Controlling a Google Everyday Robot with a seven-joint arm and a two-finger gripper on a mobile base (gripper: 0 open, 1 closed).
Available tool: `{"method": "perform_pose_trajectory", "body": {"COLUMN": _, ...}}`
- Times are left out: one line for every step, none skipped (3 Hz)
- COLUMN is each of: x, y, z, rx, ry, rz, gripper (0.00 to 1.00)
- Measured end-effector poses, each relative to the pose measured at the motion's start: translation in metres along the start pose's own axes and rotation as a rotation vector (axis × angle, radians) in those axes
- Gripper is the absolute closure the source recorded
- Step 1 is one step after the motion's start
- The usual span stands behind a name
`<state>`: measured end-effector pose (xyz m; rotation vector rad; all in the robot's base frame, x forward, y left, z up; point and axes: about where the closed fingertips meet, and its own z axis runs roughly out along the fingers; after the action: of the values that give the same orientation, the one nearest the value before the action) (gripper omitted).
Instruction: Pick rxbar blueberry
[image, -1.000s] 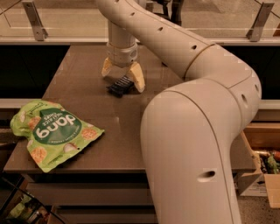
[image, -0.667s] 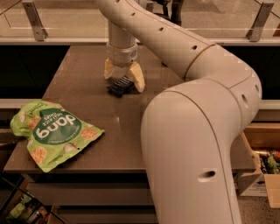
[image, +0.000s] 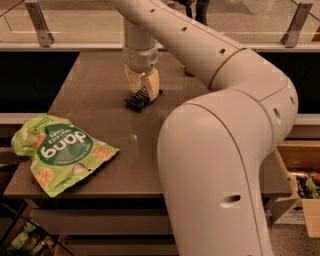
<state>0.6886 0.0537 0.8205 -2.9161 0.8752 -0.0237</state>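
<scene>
The rxbar blueberry (image: 136, 100) is a small dark navy bar on the brown table (image: 95, 80), near the middle of its far half. My gripper (image: 142, 92) comes straight down onto it from above. Its two yellowish fingers (image: 153, 84) are closed on the bar's right end. The bar's left end sticks out to the lower left and rests on or just above the table. The arm's large white links fill the right half of the camera view.
A large green snack bag (image: 57, 152) lies flat at the table's front left corner. A glass railing with metal posts (image: 40, 22) runs behind the table. A cardboard box (image: 300, 175) with items stands on the floor at the right.
The gripper's fingers have drawn closer together around the bar. The bar and the green bag have stayed in place.
</scene>
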Motion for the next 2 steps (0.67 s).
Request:
{"method": "perform_pose_trajectory", "body": {"x": 0.0001, "y": -0.0002, "z": -0.0019, "rx": 0.000, "ry": 0.000, "rz": 0.000, "gripper": 1.00}}
{"method": "perform_pose_trajectory", "body": {"x": 0.0011, "y": -0.0053, "z": -0.0011, "rx": 0.019, "ry": 0.004, "rz": -0.004, "gripper": 1.00}}
